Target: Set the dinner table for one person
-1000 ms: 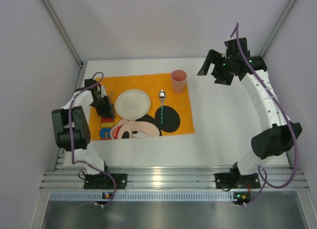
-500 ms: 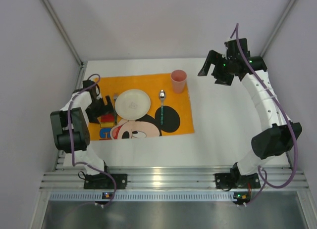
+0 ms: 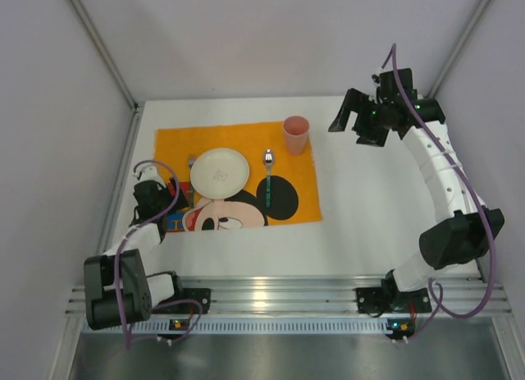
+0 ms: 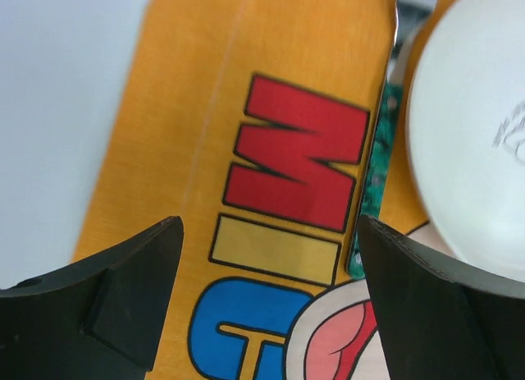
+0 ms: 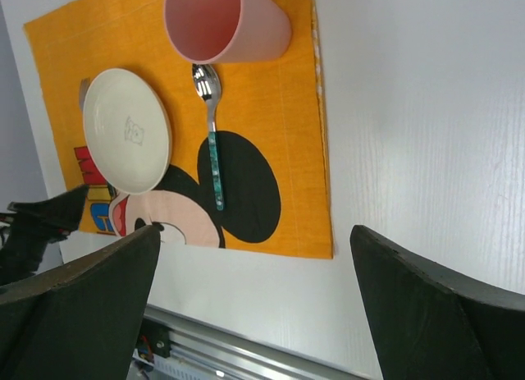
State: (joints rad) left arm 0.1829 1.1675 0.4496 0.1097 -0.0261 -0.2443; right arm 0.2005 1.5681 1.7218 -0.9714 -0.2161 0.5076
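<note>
The white dinner table (image 3: 373, 220) carries an orange Mickey Mouse placemat (image 3: 246, 138). On the mat a white plate (image 3: 219, 171) sits between a green-handled fork (image 3: 191, 173) on its left and a green-handled spoon (image 3: 268, 179) on its right. A pink cup (image 3: 296, 134) stands upright at the mat's far right corner. My left gripper (image 3: 164, 201) hovers open over the mat's near left lettering (image 4: 295, 150), with nothing between its fingers. The fork (image 4: 376, 187) lies just inside its right finger, beside the plate (image 4: 476, 125). My right gripper (image 3: 351, 125) hangs open above the table, to the right of the cup (image 5: 221, 19).
An aluminium rail (image 3: 271, 296) runs along the near edge by the arm bases. Grey walls and slanted frame posts (image 3: 102, 48) close in the sides and back. Bare white tabletop (image 5: 410, 109) lies to the right of the mat.
My left gripper has opened and drawn back toward the near edge, leaving the fork lying left of the plate. The right arm has barely moved.
</note>
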